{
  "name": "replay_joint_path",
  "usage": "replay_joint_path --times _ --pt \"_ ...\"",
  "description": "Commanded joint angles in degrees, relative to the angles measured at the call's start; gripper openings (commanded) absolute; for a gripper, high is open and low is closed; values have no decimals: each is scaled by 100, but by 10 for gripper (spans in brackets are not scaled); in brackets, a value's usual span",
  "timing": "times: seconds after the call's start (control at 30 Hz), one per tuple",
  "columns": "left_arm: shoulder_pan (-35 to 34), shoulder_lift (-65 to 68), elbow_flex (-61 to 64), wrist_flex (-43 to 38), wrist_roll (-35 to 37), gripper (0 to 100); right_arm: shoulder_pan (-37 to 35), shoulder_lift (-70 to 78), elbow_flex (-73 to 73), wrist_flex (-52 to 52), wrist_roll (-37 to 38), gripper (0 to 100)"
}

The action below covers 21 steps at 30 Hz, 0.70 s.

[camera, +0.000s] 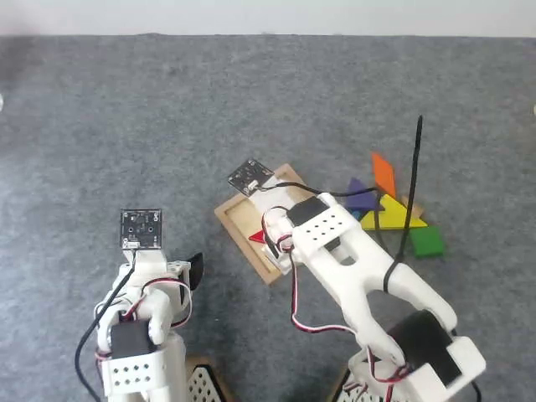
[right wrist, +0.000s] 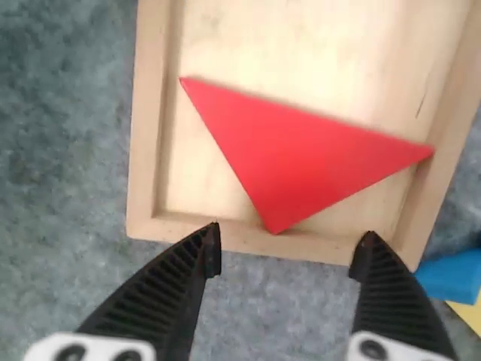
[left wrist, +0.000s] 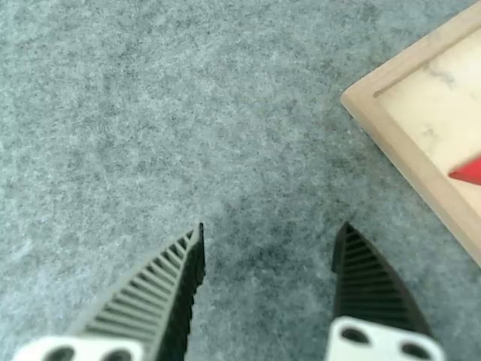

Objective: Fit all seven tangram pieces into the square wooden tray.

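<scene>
The square wooden tray (camera: 237,219) lies near the table's middle, and a large red triangle (right wrist: 301,162) lies flat inside it, one corner against the tray's rim (right wrist: 146,150). My right gripper (right wrist: 289,244) hangs open just above that rim, nothing between its fingers. In the high view the right arm covers much of the tray, with a bit of the red triangle (camera: 257,237) showing. My left gripper (left wrist: 272,241) is open over bare carpet, to the left of the tray corner (left wrist: 376,98). Orange (camera: 383,173), purple (camera: 360,194), yellow (camera: 394,216) and green (camera: 427,243) pieces lie right of the tray.
Grey carpet (camera: 126,126) covers the table. A blue piece (right wrist: 451,274) and a yellow edge (right wrist: 470,312) lie just outside the tray's rim. A black cable (camera: 414,176) rises beside the loose pieces. The left arm's base (camera: 138,352) stands at the front left.
</scene>
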<state>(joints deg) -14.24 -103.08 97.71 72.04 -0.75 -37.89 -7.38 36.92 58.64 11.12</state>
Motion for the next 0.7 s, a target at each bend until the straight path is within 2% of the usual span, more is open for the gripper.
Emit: replay_joint_path --times 0.0,0.37,0.67 --pt "-9 -123 -127 26 44 271 -57 92 -149 -180 53 296" --pt "-9 -123 -127 26 44 271 233 -119 -88 -233 -97 296" --pt "0 -123 -127 26 44 271 303 -22 290 -725 264 296"
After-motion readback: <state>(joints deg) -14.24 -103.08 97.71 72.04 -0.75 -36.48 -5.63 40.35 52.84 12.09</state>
